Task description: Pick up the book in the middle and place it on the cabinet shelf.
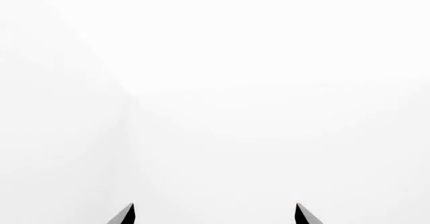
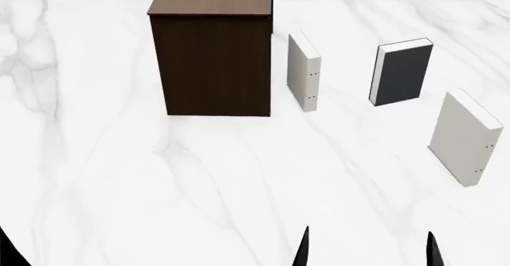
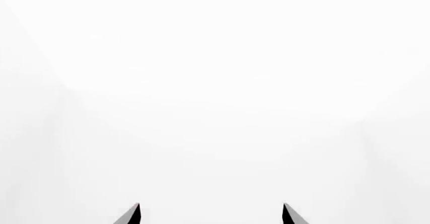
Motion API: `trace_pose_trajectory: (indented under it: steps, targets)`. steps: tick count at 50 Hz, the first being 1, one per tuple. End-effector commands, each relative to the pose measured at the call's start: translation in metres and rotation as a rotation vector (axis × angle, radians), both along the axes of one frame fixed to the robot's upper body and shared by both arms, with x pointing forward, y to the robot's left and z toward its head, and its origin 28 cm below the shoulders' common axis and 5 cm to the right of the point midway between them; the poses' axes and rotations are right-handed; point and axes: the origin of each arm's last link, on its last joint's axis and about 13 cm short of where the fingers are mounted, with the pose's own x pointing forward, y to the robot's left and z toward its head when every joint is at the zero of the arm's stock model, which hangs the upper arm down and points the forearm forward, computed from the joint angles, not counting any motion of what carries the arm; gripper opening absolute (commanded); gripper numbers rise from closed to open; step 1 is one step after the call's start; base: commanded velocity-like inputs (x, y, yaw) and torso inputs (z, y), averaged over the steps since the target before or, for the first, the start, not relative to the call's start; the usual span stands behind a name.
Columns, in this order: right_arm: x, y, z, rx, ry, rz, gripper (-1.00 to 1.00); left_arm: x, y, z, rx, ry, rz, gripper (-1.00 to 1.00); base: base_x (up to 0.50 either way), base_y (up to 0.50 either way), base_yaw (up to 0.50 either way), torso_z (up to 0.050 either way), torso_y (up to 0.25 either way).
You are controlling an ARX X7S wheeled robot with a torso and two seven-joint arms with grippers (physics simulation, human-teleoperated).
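on my head camera i see the grey book [image 2: 402, 73] standing upright on the white marble table [image 2: 199, 188], with its white page edges along the top and left side. it sits between two paler books: one off-white book [image 2: 304, 72] stands just beside the cabinet [image 2: 214, 51], and the other off-white book [image 2: 464, 138] stands nearer to me on the right. the three books are apart from each other, none touching. the cabinet is dark brown with a lighter flat top, at the far side of the table.

my right gripper [image 2: 367, 251] shows only as two dark fingertips at the bottom edge, spread wide with nothing between them, well short of the grey book. my left gripper [image 1: 214, 214] is also spread and empty in its wrist camera, which shows only blank white beyond the tips. the right wrist camera shows the same.
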Motion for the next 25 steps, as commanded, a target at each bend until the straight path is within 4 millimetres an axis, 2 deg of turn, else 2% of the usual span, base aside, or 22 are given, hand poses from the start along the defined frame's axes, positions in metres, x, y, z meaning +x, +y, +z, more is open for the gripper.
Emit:
trace_pose_trajectory:
  steps: [1,25]
  targets:
    - [-0.005,0.0024,0.0061,-0.028,-0.084,0.016,1.0,-0.0035,-0.0005,0.0048,0.011,-0.065,0.007,1.0,0.5,0.0,0.0,0.0,0.0]
    - [-0.0032,0.0062,-0.0005,-0.094,-0.017,0.068,1.0,-0.0038,-0.0013,0.0033,0.022,-0.055,-0.011,1.0,0.5,0.0,0.0,0.0,0.0]
